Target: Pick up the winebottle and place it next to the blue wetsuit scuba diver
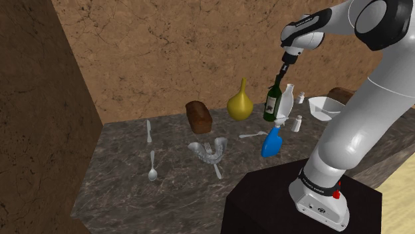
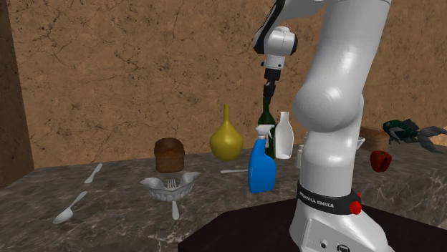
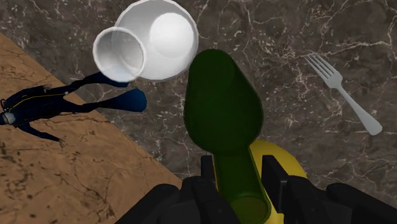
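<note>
On the marble tabletop (image 1: 133, 193), one dark green wine bottle (image 1: 272, 103) is upright, its neck clenched in the end effector (image 1: 286, 68).
Around it I count one white bottle (image 1: 288, 100) just beside it, one yellow vase (image 1: 240, 103) and one blue spray bottle (image 1: 271, 143). The wine bottle is glossy and narrow-necked, with a pale label in the shoulder view; whether its base rests on the marble cannot be told. The second exterior view adds one scuba diver (image 2: 401, 129), well apart toward that view's right, and one red pepper (image 2: 380, 160). The wrist view shows black fingers (image 3: 270, 172) clasping the neck on both sides, and one fork (image 3: 343, 92) on the marble.
</note>
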